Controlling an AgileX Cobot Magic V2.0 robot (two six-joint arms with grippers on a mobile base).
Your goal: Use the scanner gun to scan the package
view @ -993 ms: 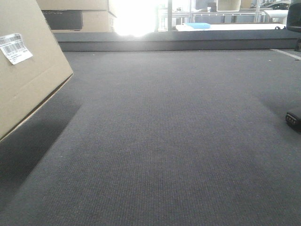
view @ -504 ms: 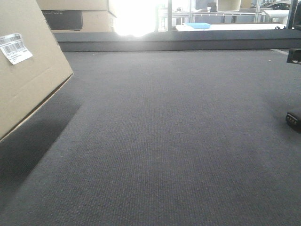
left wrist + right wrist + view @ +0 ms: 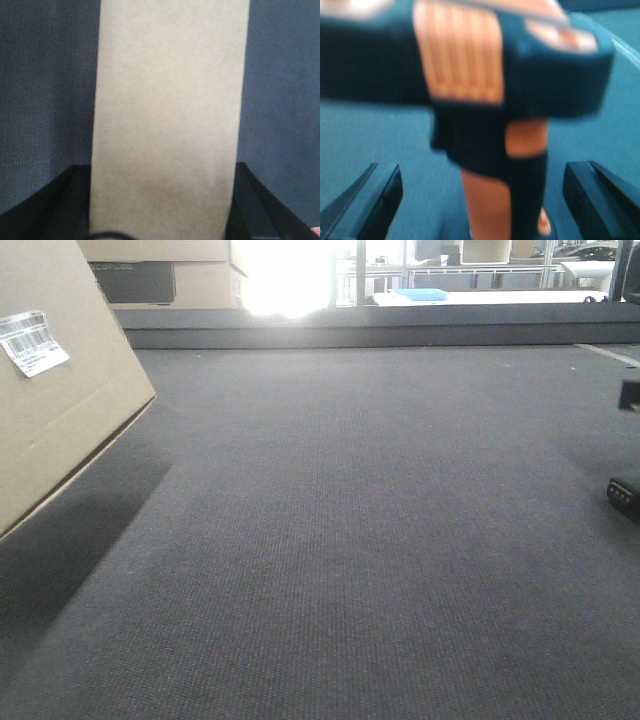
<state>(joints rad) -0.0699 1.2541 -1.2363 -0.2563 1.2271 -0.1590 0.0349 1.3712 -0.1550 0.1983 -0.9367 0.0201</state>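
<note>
The package (image 3: 60,390), a tan cardboard box with a white barcode label (image 3: 32,341), hangs tilted above the carpet at the left edge of the front view. In the left wrist view its plain face (image 3: 170,110) fills the middle, and my left gripper (image 3: 162,205) is shut on it, a black finger pressed to each side. The scanner gun (image 3: 470,65), black head above an orange handle (image 3: 487,200), stands blurred between the wide-apart fingers (image 3: 380,200) of my open right gripper (image 3: 482,200), touching neither. Only its black foot (image 3: 625,495) shows at the front view's right edge.
Grey carpet covers the floor. A low dark ledge (image 3: 370,328) runs across the back, with pale boxes bearing a dark panel (image 3: 160,275) stacked at the back left and bright window glare behind. A black piece of my right arm (image 3: 631,395) pokes in above the scanner's foot.
The black piece of my right arm has come down the right edge of the front view toward the scanner's foot. The package has stayed where it was.
</note>
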